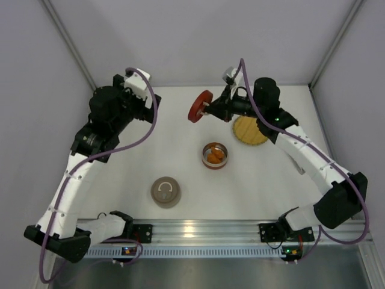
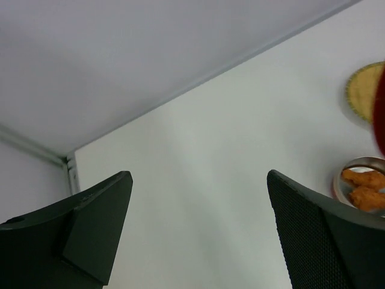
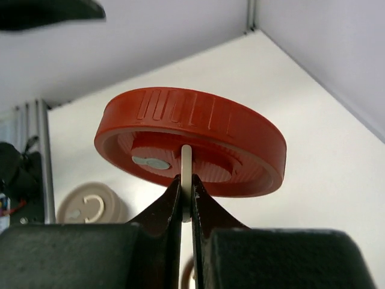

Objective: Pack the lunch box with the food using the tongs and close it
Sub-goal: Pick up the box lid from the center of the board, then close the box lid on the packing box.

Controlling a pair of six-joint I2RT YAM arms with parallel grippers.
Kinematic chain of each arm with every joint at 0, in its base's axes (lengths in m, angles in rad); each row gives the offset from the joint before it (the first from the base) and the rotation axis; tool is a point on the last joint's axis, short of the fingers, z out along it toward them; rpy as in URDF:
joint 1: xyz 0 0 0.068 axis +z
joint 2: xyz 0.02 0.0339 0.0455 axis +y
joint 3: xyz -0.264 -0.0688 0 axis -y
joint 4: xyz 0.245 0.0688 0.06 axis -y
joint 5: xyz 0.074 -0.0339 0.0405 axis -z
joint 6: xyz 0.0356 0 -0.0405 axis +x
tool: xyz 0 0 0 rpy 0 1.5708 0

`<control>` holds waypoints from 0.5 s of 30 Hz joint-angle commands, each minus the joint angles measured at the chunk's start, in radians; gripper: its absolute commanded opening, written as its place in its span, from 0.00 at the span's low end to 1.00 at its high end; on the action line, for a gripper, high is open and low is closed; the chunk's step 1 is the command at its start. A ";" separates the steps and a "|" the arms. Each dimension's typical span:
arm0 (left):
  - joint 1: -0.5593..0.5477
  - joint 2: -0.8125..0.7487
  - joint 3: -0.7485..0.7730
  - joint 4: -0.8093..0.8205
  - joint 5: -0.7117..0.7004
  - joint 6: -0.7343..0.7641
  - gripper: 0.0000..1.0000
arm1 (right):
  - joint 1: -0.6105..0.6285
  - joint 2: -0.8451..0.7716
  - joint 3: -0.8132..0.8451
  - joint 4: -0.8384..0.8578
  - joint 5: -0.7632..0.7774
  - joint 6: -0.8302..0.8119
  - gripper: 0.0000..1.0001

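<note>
Right gripper (image 3: 186, 183): clenched on a thin white tab that stands out of the recessed face of the red lid (image 3: 192, 141). The jaws meet on the tab alone and do not touch the rim. From the overhead camera the lid (image 1: 200, 106) is carried steeply tilted at the far middle of the table. It is left of the yellow plate (image 1: 250, 130) and beyond the round tin (image 1: 215, 162).

Left gripper (image 2: 198, 232): released, fingers spread wide with nothing between them, over bare table at the far left.

Task items: the tin stands uncovered near the table's centre with orange chunks (image 1: 215, 155) inside. The left wrist view shows at least two of these pieces (image 2: 363, 188). No rolls appear in any view, and the tongs show only partly, at the right of the table beside the right arm. A beige round lid (image 1: 165, 192) with a loop handle sits near and left of the tin, well apart from it.

Handling assessment: the red lid looks like rigid moulded plastic, light, with ribs on its rim. A pinch on one slim tab probably leaves it free to swing about that point, so it may tilt or slip under quick motion. For seating it on the tin, a hold across the ribbed rim appears steadier. The chunks look soft and crumbly and would likely need a light squeeze across their middle.
</note>
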 commanded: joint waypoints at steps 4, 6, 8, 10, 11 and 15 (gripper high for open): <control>0.237 0.057 0.013 -0.237 0.159 -0.179 0.98 | -0.035 0.088 0.287 -0.874 0.124 -0.327 0.00; 0.265 0.066 -0.013 -0.254 0.187 -0.197 0.98 | -0.039 0.144 0.348 -1.010 0.142 -0.314 0.00; 0.315 0.055 -0.070 -0.245 0.215 -0.208 0.98 | -0.039 0.186 0.391 -1.098 0.185 -0.333 0.00; 0.355 0.029 -0.109 -0.227 0.251 -0.213 0.98 | -0.036 0.255 0.476 -1.240 0.267 -0.374 0.00; 0.366 0.022 -0.138 -0.219 0.262 -0.214 0.98 | -0.036 0.272 0.500 -1.278 0.298 -0.403 0.00; 0.423 0.015 -0.185 -0.230 0.382 -0.207 0.98 | -0.032 0.319 0.525 -1.366 0.406 -0.471 0.00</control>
